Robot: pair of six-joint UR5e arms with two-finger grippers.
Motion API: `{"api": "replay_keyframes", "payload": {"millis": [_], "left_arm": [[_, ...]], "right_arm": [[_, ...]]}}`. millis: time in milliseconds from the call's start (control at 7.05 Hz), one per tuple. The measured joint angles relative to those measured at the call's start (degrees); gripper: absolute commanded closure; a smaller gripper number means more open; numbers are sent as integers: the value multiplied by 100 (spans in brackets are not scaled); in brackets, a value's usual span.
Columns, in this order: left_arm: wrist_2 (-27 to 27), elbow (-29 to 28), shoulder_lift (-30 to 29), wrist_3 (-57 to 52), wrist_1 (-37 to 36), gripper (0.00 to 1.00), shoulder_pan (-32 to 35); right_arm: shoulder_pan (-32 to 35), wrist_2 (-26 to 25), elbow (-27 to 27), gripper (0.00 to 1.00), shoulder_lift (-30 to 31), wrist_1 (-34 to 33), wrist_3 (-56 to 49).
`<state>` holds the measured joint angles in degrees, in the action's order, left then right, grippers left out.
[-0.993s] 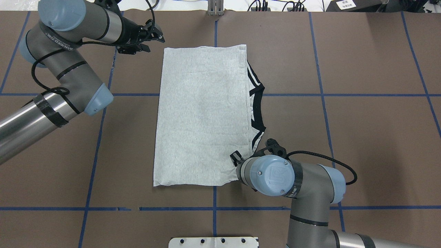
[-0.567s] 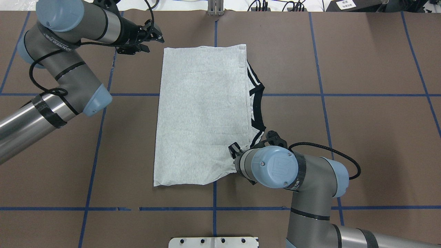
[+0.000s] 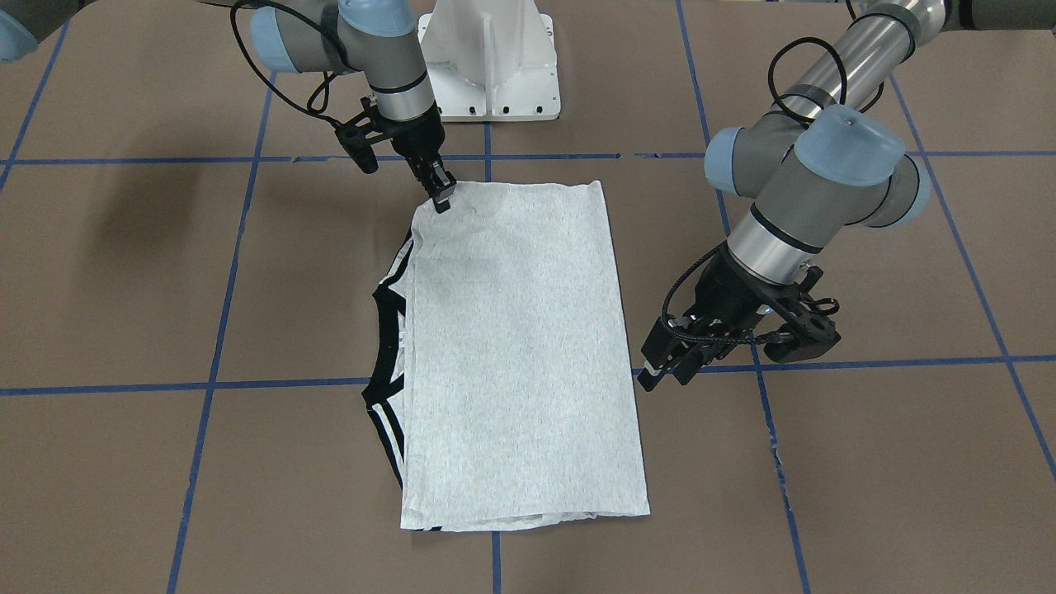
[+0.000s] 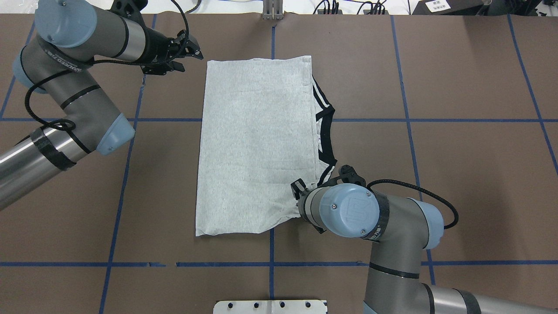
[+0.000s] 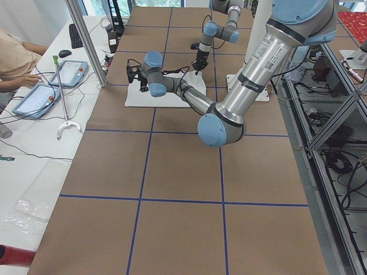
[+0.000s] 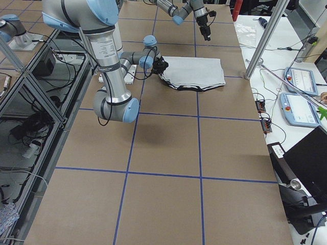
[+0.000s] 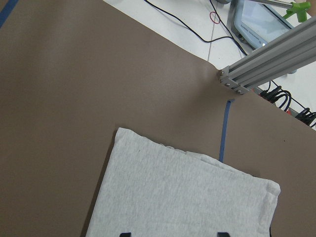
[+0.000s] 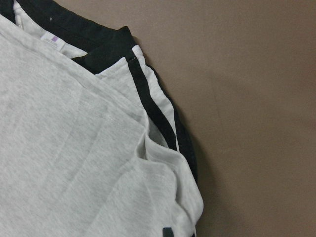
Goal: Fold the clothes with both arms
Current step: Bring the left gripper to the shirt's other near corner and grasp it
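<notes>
**A:** Where is the light heather-grey T-shirt [image 4: 255, 144]?

**B:** In the middle of the overhead frame, folded to a long rectangle on the brown paper-covered table [image 4: 457, 174] with blue tape lines. Its long axis runs from the top of that frame to the bottom; the black neck band [image 4: 327, 135] and striped shoulders peek out along its right edge (no print shows).

**A:** And the black two-finger right gripper [image 3: 443, 198]?

**B:** At the rectangle's lower right corner in the overhead view, mostly hidden there under its own wrist. The front-facing view shows it at upper centre, jaws drawn together on that corner; the hem beside it slants up off the table, so I judge the corner pinched and slightly raised.

**A:** The black left gripper [image 3: 662, 375]?

**B:** Just outside the T-shirt's upper left corner in the overhead view, apart from the cloth. Its wrist view shows two fingertips [image 7: 126, 233] spread wide at the bottom edge; it grips nothing.

**A:** What does the next move turn on?

**B:** The held corner sits at the bottom end of the long axis, with the cloth stretching away toward the top of the frame; the right arm is the nearer. A fold would probably carry that corner upward along the axis, and the left gripper would have to come down the frame to the lower left corner to help.
</notes>
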<state>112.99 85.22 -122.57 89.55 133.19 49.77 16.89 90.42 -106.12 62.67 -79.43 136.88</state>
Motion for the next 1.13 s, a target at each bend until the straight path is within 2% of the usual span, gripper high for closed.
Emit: {"api": "replay_keyframes", "payload": {"millis": [284, 567, 851, 1134], "left_arm": [[-149, 1124, 820, 1004, -7, 31, -706], [-974, 1942, 1514, 1955, -47, 30, -1887], [-1819, 2244, 2009, 2524, -378, 31, -2949], [-2079, 2344, 2094, 2871, -836, 31, -3463]], "right_arm": [[-7, 36, -40, 100, 42, 0, -3], [-27, 43, -46, 100, 54, 5, -4], [-65, 46, -26, 100, 77, 13, -22], [-92, 53, -11, 100, 124, 28, -57]]}}
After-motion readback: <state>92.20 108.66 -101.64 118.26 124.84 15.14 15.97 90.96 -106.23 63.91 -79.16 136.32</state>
